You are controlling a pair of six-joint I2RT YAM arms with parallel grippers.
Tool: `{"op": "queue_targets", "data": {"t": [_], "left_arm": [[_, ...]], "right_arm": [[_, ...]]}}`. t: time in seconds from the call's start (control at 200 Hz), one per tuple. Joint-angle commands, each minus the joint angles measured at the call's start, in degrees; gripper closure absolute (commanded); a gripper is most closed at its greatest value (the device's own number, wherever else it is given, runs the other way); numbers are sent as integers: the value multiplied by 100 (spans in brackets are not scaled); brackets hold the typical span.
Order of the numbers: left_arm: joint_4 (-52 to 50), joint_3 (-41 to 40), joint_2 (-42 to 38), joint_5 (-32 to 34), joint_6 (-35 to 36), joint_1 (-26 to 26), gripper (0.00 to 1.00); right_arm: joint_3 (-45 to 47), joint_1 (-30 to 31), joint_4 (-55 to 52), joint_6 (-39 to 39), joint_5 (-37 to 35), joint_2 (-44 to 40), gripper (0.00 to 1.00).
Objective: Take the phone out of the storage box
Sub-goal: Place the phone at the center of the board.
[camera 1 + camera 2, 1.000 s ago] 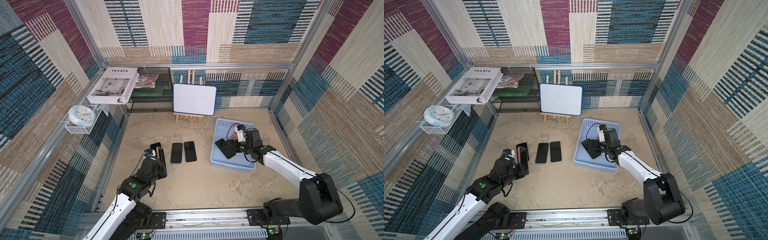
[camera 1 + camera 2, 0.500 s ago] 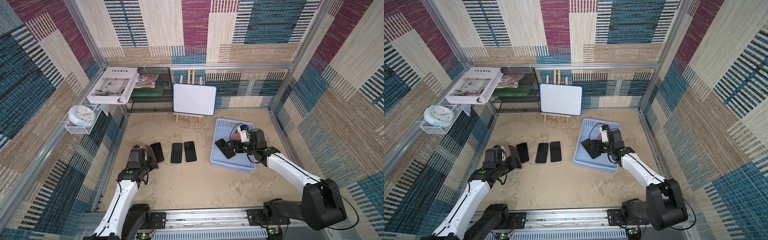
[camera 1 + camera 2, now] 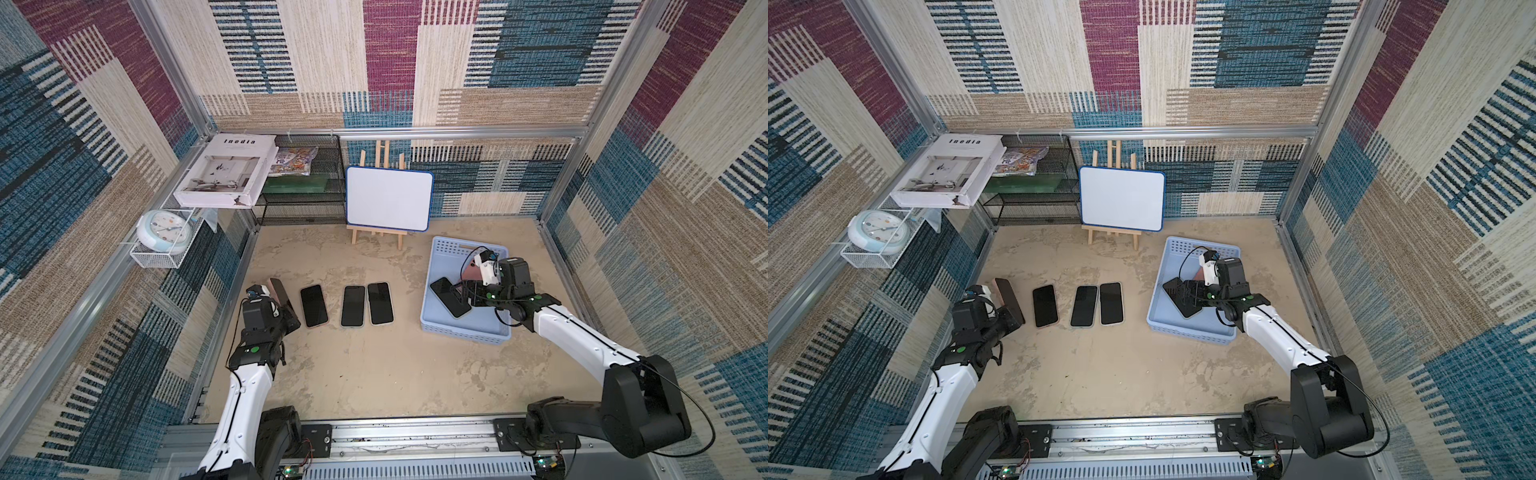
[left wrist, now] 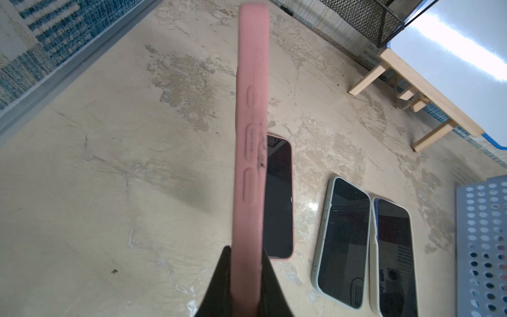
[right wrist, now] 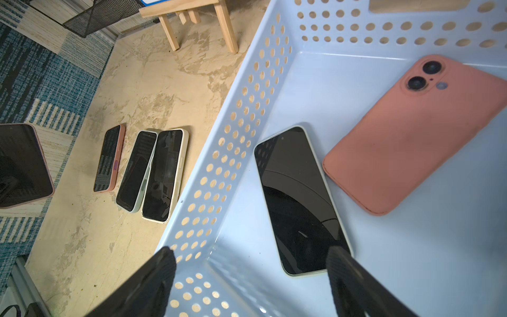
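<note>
At right of table (image 3: 374, 374), pale blue box (image 3: 465, 330) with perforated walls and slot handle at far end. Two phones inside, both flat on box floor: dark-screen phone (image 5: 299, 200) in pale case, face up, close to wall nearest table middle; salmon phone (image 5: 411, 137) face down, camera lenses up, just beside it toward far wall, thin gap between. Right gripper (image 5: 251, 258) low over box, jaws wide apart, gripping nothing; one finger (image 5: 345, 274) over near end of dark-screen phone, other at perforated wall; contact with phone not clear. Across table at left, left gripper (image 3: 286, 318) clamped on pink phone (image 4: 251, 137), held on edge, screen toward box side, shadow on table beside it; far end touching table or not, not clear. Just beside it, three phones (image 3: 353, 305) flat on table, face up, outside box: pink-cased one nearest left gripper, then two pale-cased ones touching side by side. Up on left wall, white wire basket (image 3: 156, 259) holding round clock (image 3: 164, 224). At back left, black mesh rack (image 3: 303, 203) with white book (image 3: 226, 170) overhanging its top, colourful packet (image 3: 293, 160) on upper shelf, green item under it, kind not clear. Between rack and box at back, blank whiteboard (image 3: 388, 197) on wooden easel.
</note>
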State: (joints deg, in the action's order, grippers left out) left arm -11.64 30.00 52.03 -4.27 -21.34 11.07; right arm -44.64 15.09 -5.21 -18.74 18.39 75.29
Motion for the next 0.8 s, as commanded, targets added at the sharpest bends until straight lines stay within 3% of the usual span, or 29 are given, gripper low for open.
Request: {"op": "queue_targets", "data": {"t": [0.0,0.796], "left_arm": [[383,194,318,95,277,72,93],[-75,1485,2889,-126,833,146,85]], "right_arm": [[-22,-6,98,19,112,20,9],[-36,-103,55,42,233,-71,9]]}}
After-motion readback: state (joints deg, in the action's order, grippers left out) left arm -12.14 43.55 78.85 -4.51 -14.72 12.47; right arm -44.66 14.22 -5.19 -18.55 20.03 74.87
